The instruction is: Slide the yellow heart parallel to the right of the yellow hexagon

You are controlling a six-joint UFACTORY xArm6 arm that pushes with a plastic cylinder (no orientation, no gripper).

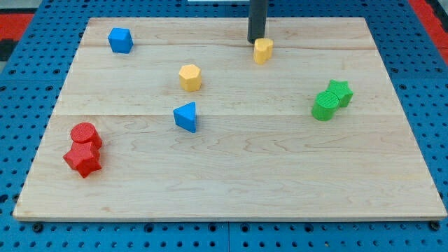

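Note:
The yellow heart (263,50) lies near the view's top, a little right of centre. The yellow hexagon (190,77) lies to its lower left, near the board's middle. My tip (256,40) is just above and left of the yellow heart, touching or nearly touching its upper left edge. The rod rises straight up out of the view's top.
A blue cube (120,40) sits at the top left. A blue triangle (186,116) lies below the hexagon. A green star (340,92) and green cylinder (324,106) touch at the right. A red cylinder (85,134) and red star (83,159) touch at the lower left. The wooden board (231,189) rests on a blue pegboard.

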